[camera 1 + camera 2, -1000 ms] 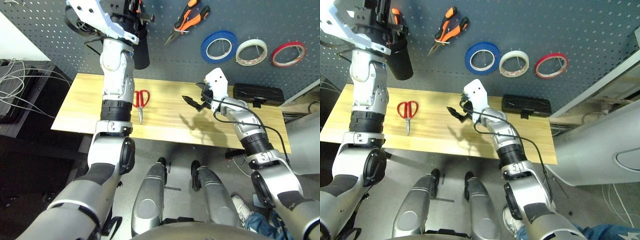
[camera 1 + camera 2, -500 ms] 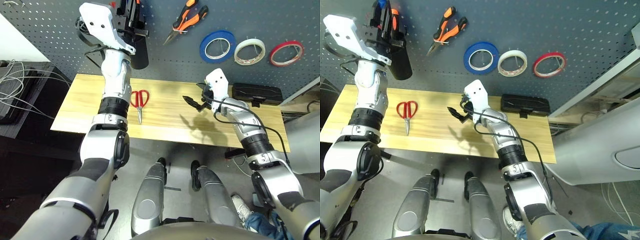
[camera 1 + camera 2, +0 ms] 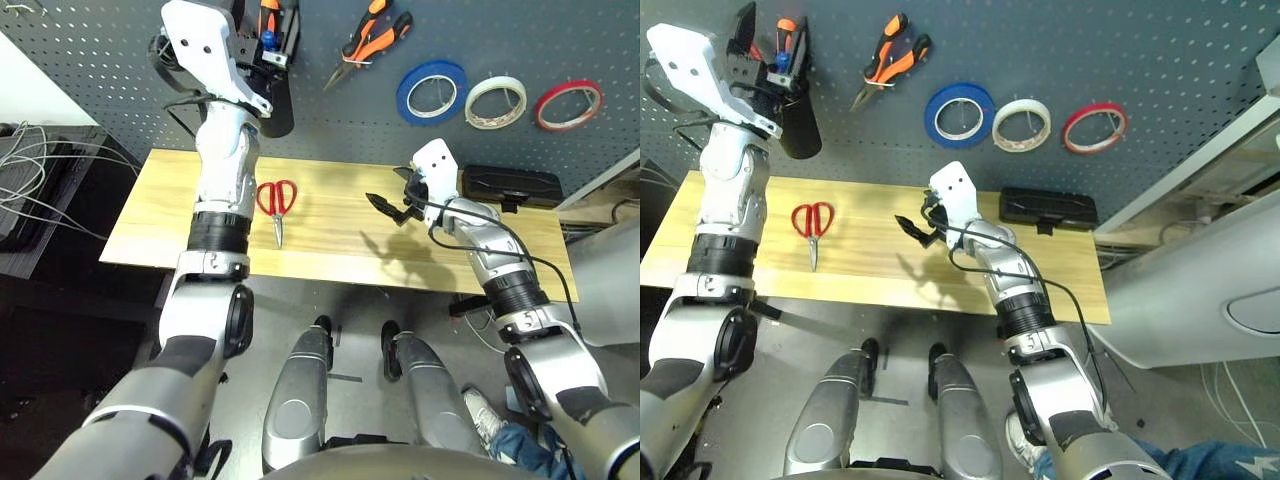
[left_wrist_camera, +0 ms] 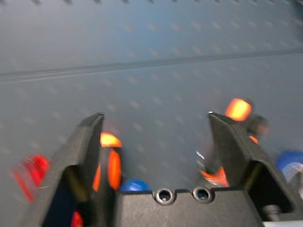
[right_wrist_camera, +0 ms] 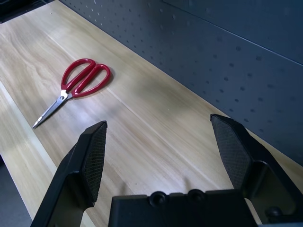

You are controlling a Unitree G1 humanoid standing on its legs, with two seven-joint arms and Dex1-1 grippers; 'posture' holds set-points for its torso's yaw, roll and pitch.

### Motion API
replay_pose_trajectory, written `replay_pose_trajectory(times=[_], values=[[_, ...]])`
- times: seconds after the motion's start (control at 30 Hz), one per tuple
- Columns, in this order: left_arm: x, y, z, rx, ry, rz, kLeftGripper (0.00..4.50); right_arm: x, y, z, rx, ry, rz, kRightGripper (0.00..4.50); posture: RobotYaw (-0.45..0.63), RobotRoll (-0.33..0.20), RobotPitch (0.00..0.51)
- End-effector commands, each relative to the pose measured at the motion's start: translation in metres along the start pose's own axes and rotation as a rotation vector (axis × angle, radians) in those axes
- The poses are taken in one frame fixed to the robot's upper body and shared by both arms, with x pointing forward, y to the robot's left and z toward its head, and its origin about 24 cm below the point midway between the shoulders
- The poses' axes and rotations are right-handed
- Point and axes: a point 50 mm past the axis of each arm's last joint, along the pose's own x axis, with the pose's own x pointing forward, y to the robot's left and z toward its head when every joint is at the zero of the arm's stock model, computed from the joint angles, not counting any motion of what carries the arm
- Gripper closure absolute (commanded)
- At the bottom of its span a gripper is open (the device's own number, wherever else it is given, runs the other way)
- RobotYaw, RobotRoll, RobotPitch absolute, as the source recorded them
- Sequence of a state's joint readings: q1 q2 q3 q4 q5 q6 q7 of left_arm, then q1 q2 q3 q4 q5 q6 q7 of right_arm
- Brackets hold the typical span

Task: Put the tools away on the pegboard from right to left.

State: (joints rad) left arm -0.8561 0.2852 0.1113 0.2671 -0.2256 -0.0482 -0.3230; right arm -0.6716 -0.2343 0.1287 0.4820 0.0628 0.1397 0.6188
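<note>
The pegboard (image 3: 120, 60) carries the blue tape ring (image 3: 432, 92) and, to its left, the orange-and-black pliers (image 3: 366, 38) on hooks. The blue-handled screwdriver (image 3: 267, 42) stands in the black cup (image 3: 277, 100) beside an orange-handled tool (image 3: 786, 30). My left gripper (image 3: 264, 22) is open, its fingers (image 4: 85, 146) spread either side of the cup's top and holding nothing. Red-handled scissors (image 3: 275, 203) lie on the wooden table (image 3: 330, 235), also seen as scissors (image 5: 78, 85). My right gripper (image 3: 385, 203) hovers open over the table's middle, right of the scissors.
A white tape ring (image 3: 497, 102) and a red tape ring (image 3: 566, 106) hang right of the blue one. A black case (image 3: 510, 187) lies at the table's back right. Cables (image 3: 40, 160) lie beyond the table's left end.
My left gripper has opened at the black cup, and the blue screwdriver handle now stands free in it. The right arm has not moved.
</note>
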Motion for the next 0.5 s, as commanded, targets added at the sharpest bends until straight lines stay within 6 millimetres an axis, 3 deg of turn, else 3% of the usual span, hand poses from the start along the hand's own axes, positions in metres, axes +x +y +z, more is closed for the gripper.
replay_pose_trajectory(times=[0.03, 0.17, 0.5], values=[[-0.015, -0.015, -0.009, -0.066, 0.177, -0.183, 0.02, -0.002, 0.003, -0.002, 0.018, -0.027, 0.013, 0.00, 0.10, 0.000, 0.275], [-0.039, -0.029, -0.022, -0.097, 0.342, -0.326, 0.02, -0.002, 0.005, -0.001, 0.010, -0.048, 0.032, 0.00, 0.10, 0.000, 0.278], [-0.079, -0.042, -0.074, -0.165, 0.598, -0.311, 0.02, -0.001, 0.008, -0.002, 0.012, -0.046, 0.043, 0.00, 0.10, 0.000, 0.290]])
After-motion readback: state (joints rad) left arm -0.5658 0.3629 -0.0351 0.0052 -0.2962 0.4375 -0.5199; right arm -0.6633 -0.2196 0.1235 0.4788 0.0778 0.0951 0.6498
